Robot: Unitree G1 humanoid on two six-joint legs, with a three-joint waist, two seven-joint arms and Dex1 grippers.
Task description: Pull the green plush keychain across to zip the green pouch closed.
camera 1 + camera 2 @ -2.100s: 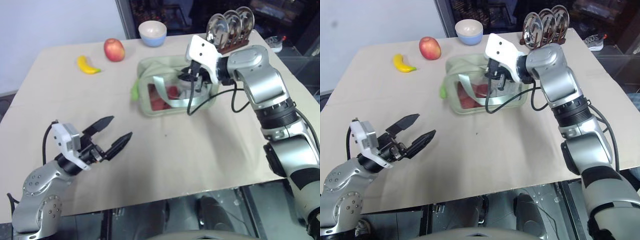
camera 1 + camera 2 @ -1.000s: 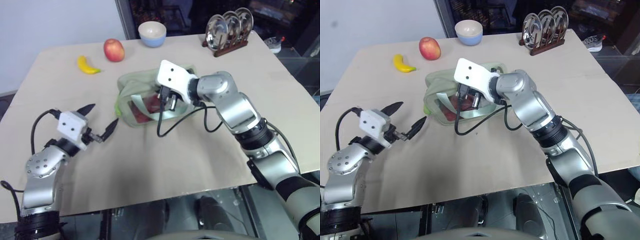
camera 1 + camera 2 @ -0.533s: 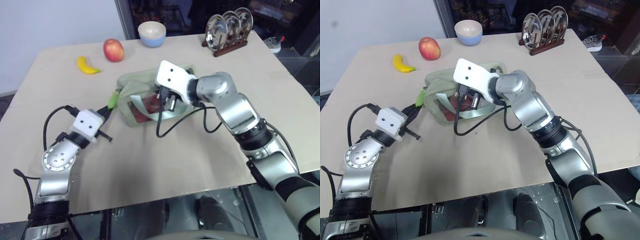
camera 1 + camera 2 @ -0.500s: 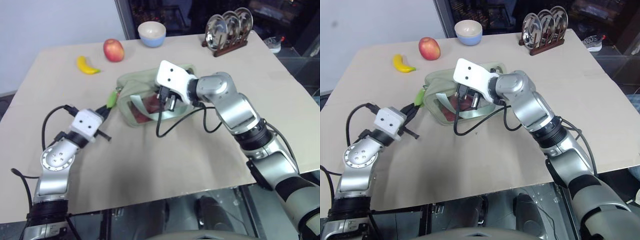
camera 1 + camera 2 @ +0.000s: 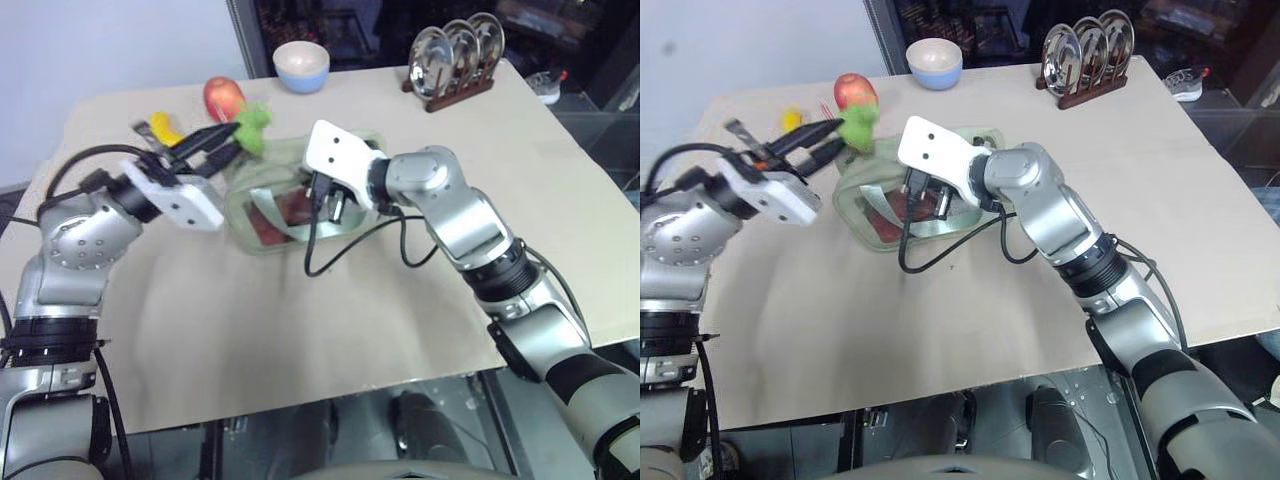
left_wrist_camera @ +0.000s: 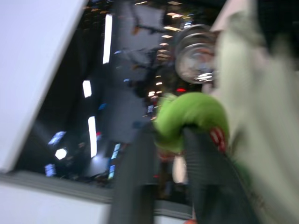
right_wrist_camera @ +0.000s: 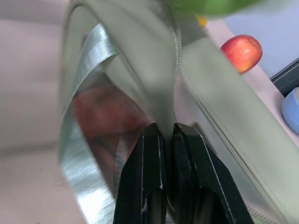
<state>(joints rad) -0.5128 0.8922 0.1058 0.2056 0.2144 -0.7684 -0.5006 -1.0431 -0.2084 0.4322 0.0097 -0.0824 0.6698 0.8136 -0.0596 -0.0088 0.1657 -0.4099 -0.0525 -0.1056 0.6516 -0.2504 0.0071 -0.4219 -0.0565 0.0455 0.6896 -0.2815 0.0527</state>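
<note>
Left gripper [image 5: 222, 139], raised at my left, grasps the keychain [image 5: 252, 117] between its two fingers; the wrist view shows the green plush pinched there. Right gripper [image 7: 164, 135], just right of it, is clenched on the fabric of the pouch [image 5: 262, 222], bracing it on the table [image 5: 330, 320]. Pouch lies between my grippers, red contents visible through its window. Keychain sits at the pouch's left end, nearest my left gripper. Grasp and brace appear done; I judge the pull across the top remains, and cannot tell how much zip is closed.
</note>
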